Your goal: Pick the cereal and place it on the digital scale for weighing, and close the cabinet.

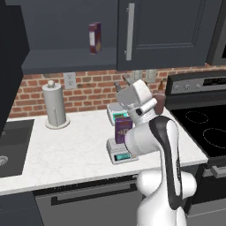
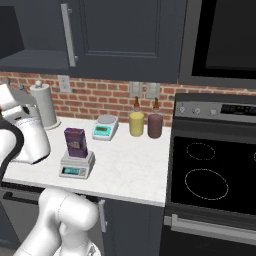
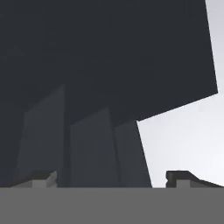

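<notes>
Cereal (image 1: 123, 129) stands upright on the digital scale (image 1: 120, 152) in the left base view, near the front edge of the white bench (image 1: 66, 150), so by my reading the weighing half of the job is done and the cabinet (image 1: 167, 33) is what remains. Its right door is shut, its long silver handle (image 1: 129, 32) running vertically. To the left of that handle the cabinet is open, and a maroon box (image 1: 94, 38) with a pale panel stands on the shelf inside. The open door itself seems to be the dark slab at the far left edge, though I cannot be sure. The arm's hand is raised above the cereal, in front of a smaller white scale (image 1: 117, 113), and a paper towel roll (image 1: 55, 105) stands well to the left.

From the right base view the cereal (image 2: 75, 142) sits squarely on the digital scale (image 2: 77, 165), with the arm's hand just to its left, at the picture's edge, below the open part of the cabinet (image 2: 125, 35). A yellow jar (image 2: 136, 123) and a dark red jar (image 2: 155, 125) stand by the stove (image 2: 215, 170).

Looking along the tool (image 3: 111, 178), its two tips stand wide apart with nothing between them. Dark panelled cabinet (image 3: 87, 87) surface looms ahead, so the door to close likely lies up and to the arm's left.
</notes>
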{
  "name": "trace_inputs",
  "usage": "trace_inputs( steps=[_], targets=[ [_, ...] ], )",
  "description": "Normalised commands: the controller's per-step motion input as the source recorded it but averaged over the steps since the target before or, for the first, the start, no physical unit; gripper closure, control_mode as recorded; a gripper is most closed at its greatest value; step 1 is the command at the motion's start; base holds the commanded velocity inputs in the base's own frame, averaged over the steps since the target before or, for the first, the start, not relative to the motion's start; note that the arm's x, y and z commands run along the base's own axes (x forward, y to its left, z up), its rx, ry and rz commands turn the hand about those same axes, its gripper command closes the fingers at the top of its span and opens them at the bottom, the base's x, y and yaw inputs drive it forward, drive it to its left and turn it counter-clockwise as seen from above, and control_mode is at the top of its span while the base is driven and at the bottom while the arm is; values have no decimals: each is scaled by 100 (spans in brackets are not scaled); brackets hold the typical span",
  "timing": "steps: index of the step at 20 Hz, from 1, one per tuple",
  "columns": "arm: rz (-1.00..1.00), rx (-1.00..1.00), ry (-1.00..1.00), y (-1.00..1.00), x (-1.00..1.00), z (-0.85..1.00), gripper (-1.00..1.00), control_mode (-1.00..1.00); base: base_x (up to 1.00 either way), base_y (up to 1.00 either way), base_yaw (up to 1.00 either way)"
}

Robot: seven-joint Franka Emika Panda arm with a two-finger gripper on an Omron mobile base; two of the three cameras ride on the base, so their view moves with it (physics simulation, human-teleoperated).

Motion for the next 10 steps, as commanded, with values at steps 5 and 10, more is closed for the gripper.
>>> trace_inputs(
  steps=[5,10],
  targets=[
    [-2,1,-31,91,0,-23,-100,-100,0,0,0],
    [-1,2,-31,77,0,-5,-100,-100,0,0,0]
  ],
)
